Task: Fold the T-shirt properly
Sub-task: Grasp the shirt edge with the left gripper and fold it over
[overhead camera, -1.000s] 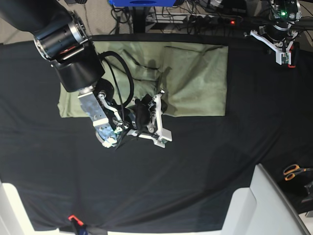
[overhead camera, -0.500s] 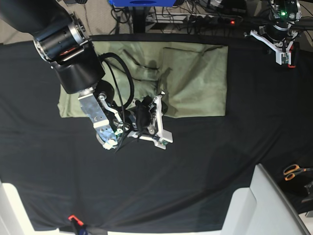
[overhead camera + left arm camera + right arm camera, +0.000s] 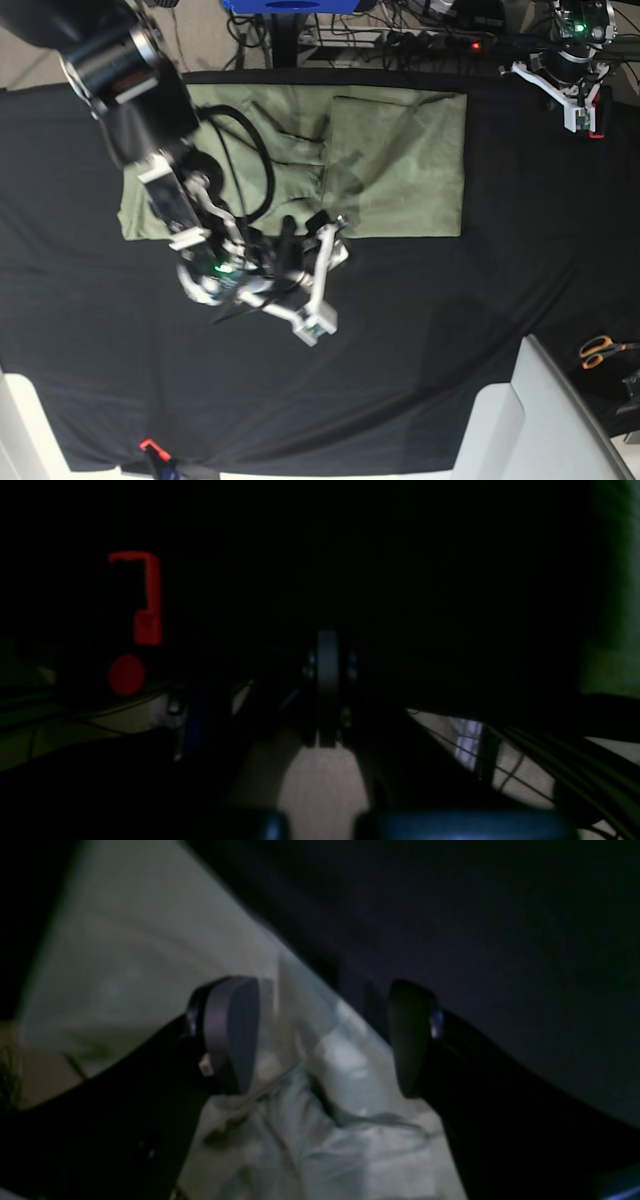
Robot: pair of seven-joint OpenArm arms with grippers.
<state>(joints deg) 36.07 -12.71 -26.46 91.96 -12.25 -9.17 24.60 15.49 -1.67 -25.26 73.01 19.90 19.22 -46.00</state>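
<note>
- The right gripper (image 3: 320,1040), black-fingered, hangs with jaws spread apart, holding nothing, above the near hem of the pale sage-green cotton T-shirt (image 3: 400,170).
- The T-shirt lies folded on the black table cloth (image 3: 450,320).
- The left gripper (image 3: 583,108) sits closed at the far corner.

The right gripper (image 3: 320,1037) stood with its jaws parted, two dark pads (image 3: 232,1032) well apart and nothing between them. Its arm reached from ten o'clock toward the middle in the base view. The left gripper (image 3: 582,105) hung at two o'clock, pads pressed together.
</note>
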